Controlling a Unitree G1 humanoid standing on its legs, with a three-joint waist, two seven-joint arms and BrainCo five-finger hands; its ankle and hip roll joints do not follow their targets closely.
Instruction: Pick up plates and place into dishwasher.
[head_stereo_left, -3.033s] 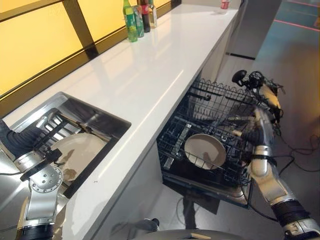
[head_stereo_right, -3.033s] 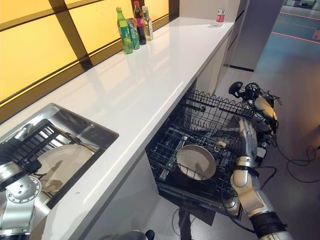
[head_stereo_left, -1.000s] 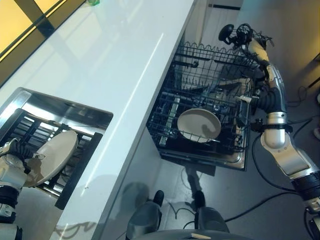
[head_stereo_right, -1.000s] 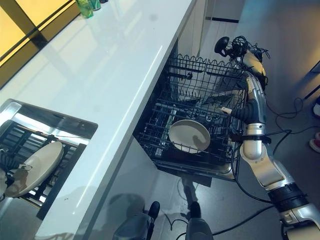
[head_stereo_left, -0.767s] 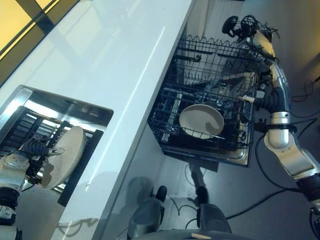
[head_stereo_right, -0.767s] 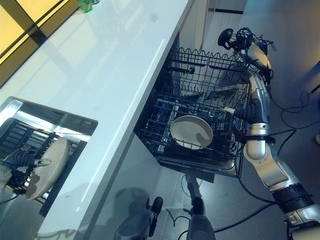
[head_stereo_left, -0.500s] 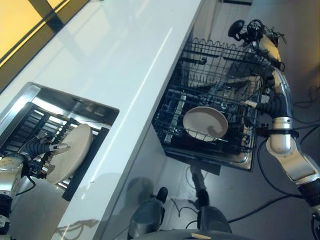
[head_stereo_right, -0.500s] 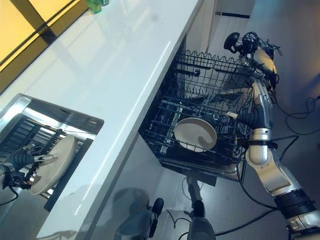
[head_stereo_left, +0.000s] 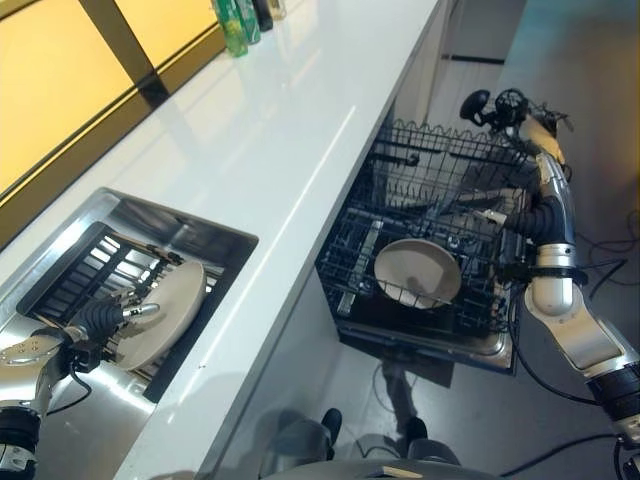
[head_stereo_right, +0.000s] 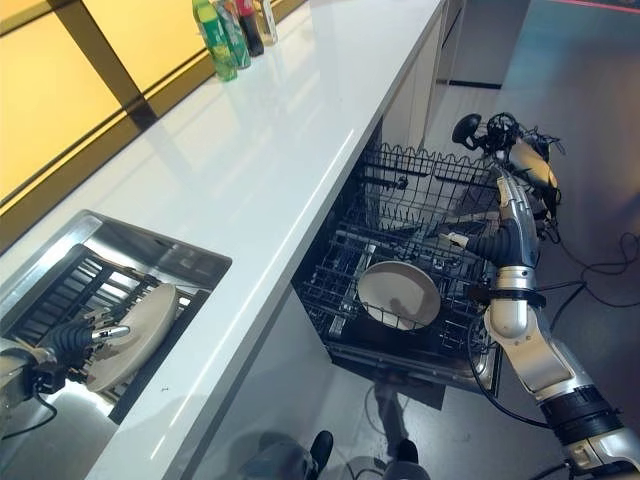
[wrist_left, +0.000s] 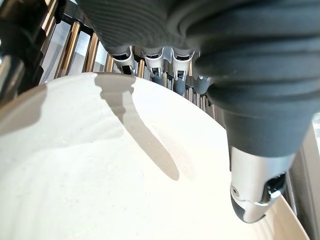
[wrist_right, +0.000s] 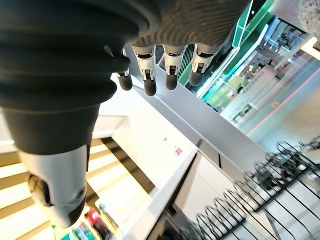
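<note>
Plate (head_stereo_left: 160, 310): cream, tilted on the sink (head_stereo_left: 190, 232) rack, beside the open left robot hand (head_stereo_left: 112, 318). Second plate (head_stereo_left: 417, 273): already in the dishwasher rack (head_stereo_left: 440, 190), beside the right robot hand (head_stereo_right: 503, 205), fingers straight, empty.

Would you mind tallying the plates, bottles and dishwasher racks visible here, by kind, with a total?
Plates: 2, one beside the left hand in the sink, one lying in the lower rack.
Bottles: 3 at least, grouped at the counter's far end by the window; more may be cut off.
Dishwasher racks: 1, pulled out.
Total: 6.
</note>
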